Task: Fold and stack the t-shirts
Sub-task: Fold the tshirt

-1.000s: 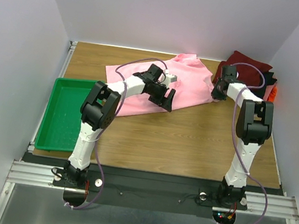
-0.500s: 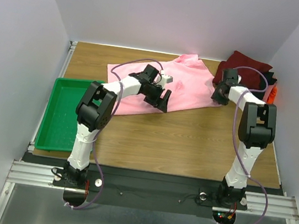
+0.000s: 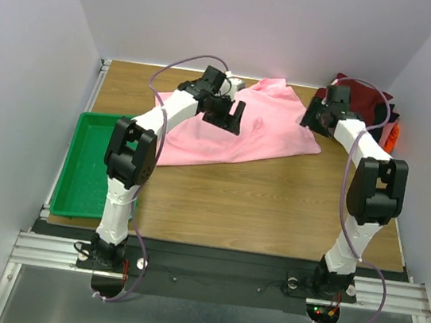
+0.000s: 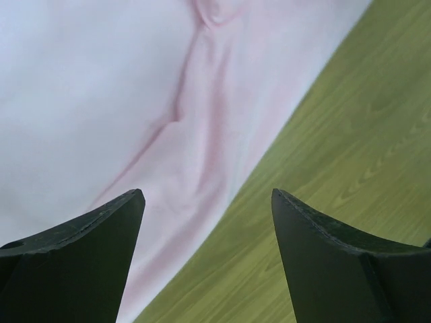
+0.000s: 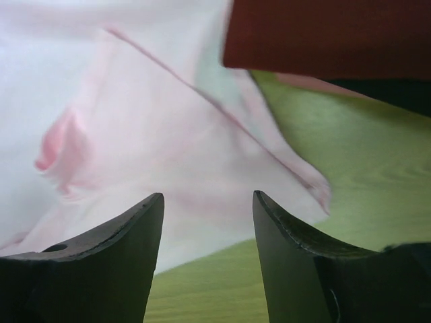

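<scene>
Item one: light pink t-shirt [image 3: 251, 134], lying unfolded across the far middle of the wooden table [image 3: 274, 202]. Item two: dark red t-shirt [image 3: 369, 99], heaped in the far right corner. I noted the left gripper [image 4: 205, 202] over the pink cloth's edge, jaws wide and empty. The right gripper [image 5: 207, 202] hung above the pink shirt's right corner, jaws parted and empty. A green tray [image 3: 85, 175] sat at left.

Bright, even light with soft shadows; both wrist views slightly blurred.
</scene>
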Action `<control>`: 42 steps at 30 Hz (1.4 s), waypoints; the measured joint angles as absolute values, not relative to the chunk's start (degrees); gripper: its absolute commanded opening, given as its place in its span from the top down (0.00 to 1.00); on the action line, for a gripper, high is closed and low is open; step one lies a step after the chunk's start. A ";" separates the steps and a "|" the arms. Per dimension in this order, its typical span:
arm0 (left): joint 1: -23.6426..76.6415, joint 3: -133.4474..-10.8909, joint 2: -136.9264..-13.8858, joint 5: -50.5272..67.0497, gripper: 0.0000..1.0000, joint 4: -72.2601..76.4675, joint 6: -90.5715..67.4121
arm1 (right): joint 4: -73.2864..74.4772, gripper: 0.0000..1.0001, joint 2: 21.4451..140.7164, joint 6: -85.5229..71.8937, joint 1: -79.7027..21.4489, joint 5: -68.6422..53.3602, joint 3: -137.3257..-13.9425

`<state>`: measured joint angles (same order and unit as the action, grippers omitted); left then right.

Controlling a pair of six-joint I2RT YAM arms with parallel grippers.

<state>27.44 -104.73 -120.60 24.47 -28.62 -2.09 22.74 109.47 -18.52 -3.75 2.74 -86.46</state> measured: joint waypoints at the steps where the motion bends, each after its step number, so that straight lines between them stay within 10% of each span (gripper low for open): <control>1: 26.79 -105.54 -120.97 23.79 0.12 -28.69 -2.48 | 22.44 0.40 110.15 -18.52 -4.23 1.43 -87.42; 18: 23.92 -102.48 -127.68 19.00 0.12 -26.24 -3.51 | 16.40 0.41 126.02 -18.74 -9.89 -6.66 -94.67; 42: 24.67 -77.71 -112.99 24.97 0.13 -18.57 -4.16 | 20.80 0.41 108.77 -23.44 -10.72 -5.78 -71.53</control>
